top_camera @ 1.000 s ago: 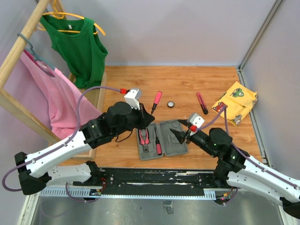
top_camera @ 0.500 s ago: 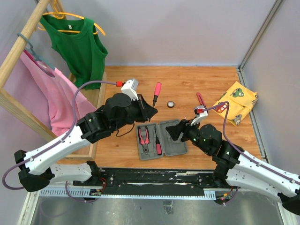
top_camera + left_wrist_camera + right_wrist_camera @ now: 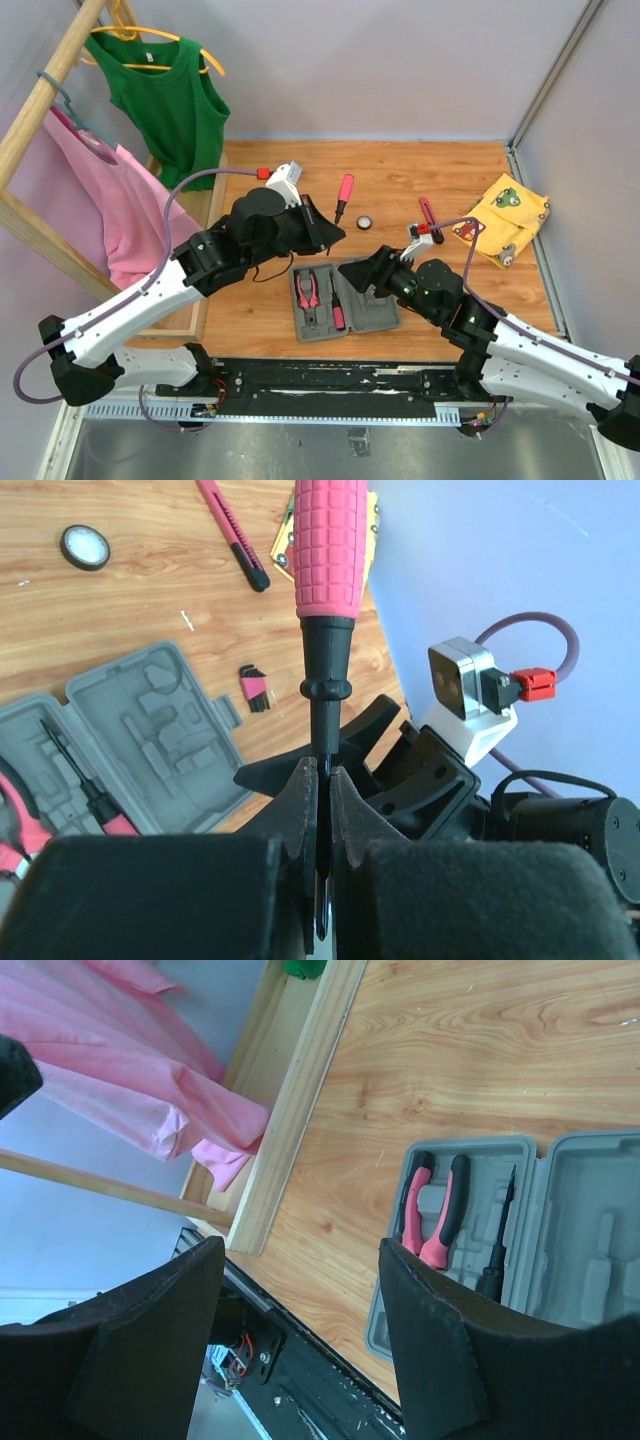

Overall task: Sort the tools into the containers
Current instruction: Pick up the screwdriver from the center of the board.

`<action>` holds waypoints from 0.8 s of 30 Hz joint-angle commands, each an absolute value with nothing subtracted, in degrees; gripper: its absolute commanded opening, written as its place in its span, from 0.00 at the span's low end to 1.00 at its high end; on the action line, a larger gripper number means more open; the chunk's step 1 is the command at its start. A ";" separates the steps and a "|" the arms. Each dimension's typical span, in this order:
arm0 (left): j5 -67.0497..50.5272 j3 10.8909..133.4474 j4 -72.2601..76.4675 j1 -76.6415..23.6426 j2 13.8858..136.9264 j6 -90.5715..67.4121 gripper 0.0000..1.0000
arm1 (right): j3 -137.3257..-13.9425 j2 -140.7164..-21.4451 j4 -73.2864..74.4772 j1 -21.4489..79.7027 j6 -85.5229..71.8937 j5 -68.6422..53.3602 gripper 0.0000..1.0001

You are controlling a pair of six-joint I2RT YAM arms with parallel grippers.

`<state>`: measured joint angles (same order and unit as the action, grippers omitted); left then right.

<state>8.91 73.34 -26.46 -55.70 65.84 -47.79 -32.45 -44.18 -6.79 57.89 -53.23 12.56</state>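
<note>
My left gripper [image 3: 334,233] [image 3: 320,772] is shut on the thin black shaft of a pink-handled screwdriver [image 3: 344,192] [image 3: 329,550], held above the wooden table behind the case. The grey case [image 3: 372,312] [image 3: 130,730] [image 3: 585,1230] lies open near the front edge. In its slots lie the pink-and-black pliers [image 3: 308,290] [image 3: 436,1210] and a slim screwdriver [image 3: 337,308] [image 3: 88,798] [image 3: 497,1252]. My right gripper [image 3: 360,276] [image 3: 300,1345] hangs open over the case's middle with nothing between its fingers. A round black-white disc [image 3: 366,223] [image 3: 85,547], a pink cutter [image 3: 430,216] [image 3: 232,532] and small bits [image 3: 255,688] lie loose on the table.
A yellow patterned cloth [image 3: 505,220] lies at the right back. A wooden rack [image 3: 205,205] [image 3: 290,1110] with a pink garment [image 3: 110,210] [image 3: 140,1070] and a green top [image 3: 165,95] stands along the left. Grey walls close the table in.
My left gripper has carried the pink screwdriver slightly right and farther back. My right gripper has swung left over the case and its jaws have spread wider.
</note>
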 commanded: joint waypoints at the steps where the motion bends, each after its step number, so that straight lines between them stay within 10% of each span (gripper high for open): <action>1: 4.32 71.13 -22.01 -53.24 64.50 -50.25 0.01 | -34.88 -43.89 -6.18 58.89 -55.45 13.10 0.65; 24: 3.23 66.76 -18.12 -50.01 60.61 -51.45 0.01 | -30.14 -38.44 -3.98 58.89 -56.45 17.44 0.66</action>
<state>3.70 66.85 -19.75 -50.19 60.25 -51.92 -31.18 -40.14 -4.82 57.89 -55.96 15.16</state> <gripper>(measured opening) 0.039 0.656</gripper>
